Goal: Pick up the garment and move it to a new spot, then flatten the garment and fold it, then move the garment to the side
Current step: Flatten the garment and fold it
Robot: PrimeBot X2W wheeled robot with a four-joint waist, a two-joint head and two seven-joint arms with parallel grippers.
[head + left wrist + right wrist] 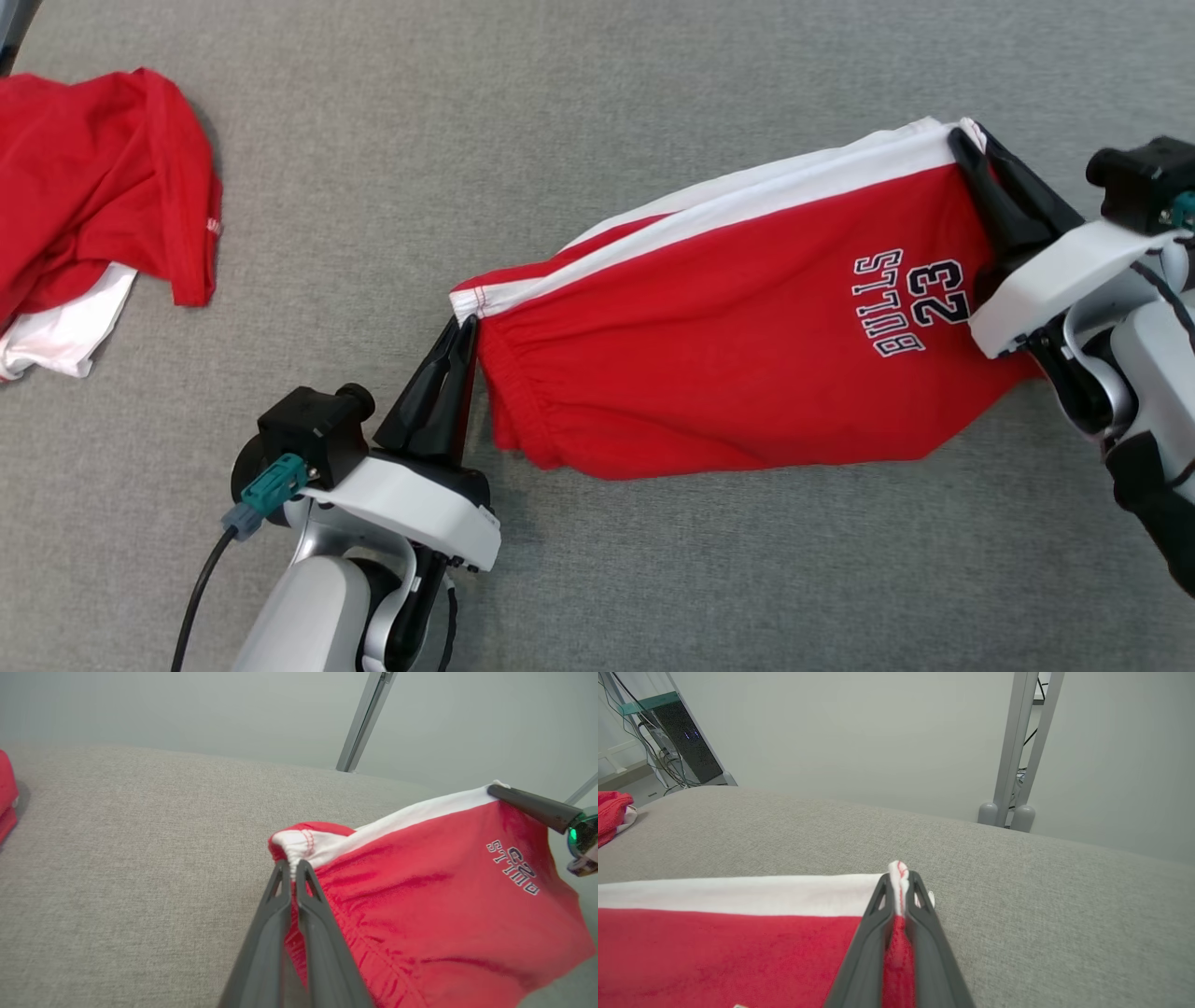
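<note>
The shorts (728, 373) hung stretched between the two arms above the grey table (560, 112), right of centre in the head view. The left jaws were closed on the waistband corner beside the white stripe (747, 207). The right jaws were closed on the stripe's hem end. The right arm (1074, 271) covered the hem's lower corner, and the shorts' back side was hidden. Whether the sagging lower edge touched the table could not be told. The long axis ran from the robot's near left to its far right, waistband leftward, and the print (906, 303) read sideways. A second red garment (93, 187), cut off by the frame, lay well apart at far left.
</note>
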